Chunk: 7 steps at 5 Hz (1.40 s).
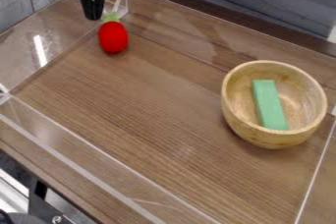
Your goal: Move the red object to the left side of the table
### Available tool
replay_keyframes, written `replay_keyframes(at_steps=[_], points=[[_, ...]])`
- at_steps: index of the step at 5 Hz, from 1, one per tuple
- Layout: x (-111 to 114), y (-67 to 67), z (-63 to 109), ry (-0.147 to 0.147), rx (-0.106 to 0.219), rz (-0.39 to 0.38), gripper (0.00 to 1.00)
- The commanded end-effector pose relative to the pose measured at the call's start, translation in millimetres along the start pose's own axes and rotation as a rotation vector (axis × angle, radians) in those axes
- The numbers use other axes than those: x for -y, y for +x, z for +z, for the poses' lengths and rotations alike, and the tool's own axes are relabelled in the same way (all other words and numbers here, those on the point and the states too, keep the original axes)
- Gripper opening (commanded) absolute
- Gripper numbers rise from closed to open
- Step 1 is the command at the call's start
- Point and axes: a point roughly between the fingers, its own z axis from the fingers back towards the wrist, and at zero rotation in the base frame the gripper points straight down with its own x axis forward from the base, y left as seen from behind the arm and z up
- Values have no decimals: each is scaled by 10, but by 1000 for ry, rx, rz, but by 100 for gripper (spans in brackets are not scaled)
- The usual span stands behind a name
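1. No text, label, brand, number or sign can be read anywhere in the view.
2. The table (144, 100), its acrylic walls and the wooden bowl (273, 104) carry no legible markings.

The arm above the gripper (93, 14) is cut off by the top edge, its dark fingers (89, 12) blur together so their spacing cannot be told, and they hide part of the red fruit's (114, 36) pale leafy end.
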Motion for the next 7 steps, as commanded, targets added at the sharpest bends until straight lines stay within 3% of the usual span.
replay_keyframes(at_steps=[1, 3, 5, 7], points=[[-22, 4, 427, 7, 101, 3, 100], [89, 61, 656, 6, 93, -54, 100], [17, 91, 520, 26, 67, -35, 100], [23, 108, 536, 42, 51, -79, 100]])
